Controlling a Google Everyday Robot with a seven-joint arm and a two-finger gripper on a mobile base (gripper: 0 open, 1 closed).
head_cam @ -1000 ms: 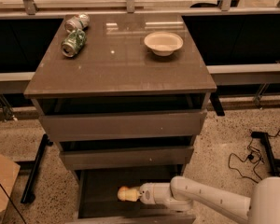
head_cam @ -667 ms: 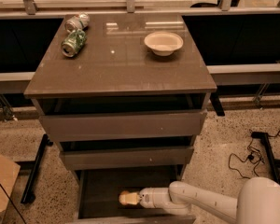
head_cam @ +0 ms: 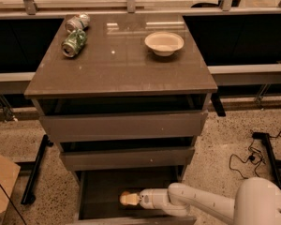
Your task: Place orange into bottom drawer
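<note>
The bottom drawer (head_cam: 103, 186) is pulled open below the two wider drawers, and its inside is dark. My gripper (head_cam: 127, 199) reaches into it from the right, low over the drawer floor near the middle. It is shut on the orange (head_cam: 125, 195), which shows only as a small orange-tan patch at the gripper tip. My white arm (head_cam: 196, 203) runs in from the lower right.
On the cabinet top (head_cam: 117, 64) stand a cream bowl (head_cam: 164, 42) at the back right and two crushed cans (head_cam: 75, 42) (head_cam: 77, 21) at the back left. The upper drawers (head_cam: 124, 124) stand slightly open. Cables (head_cam: 246, 158) lie on the floor at the right. A cardboard box (head_cam: 0, 182) is at the left.
My gripper has sunk a little lower in the bottom drawer, toward its front, with the orange still at its tip. Nothing else has moved.
</note>
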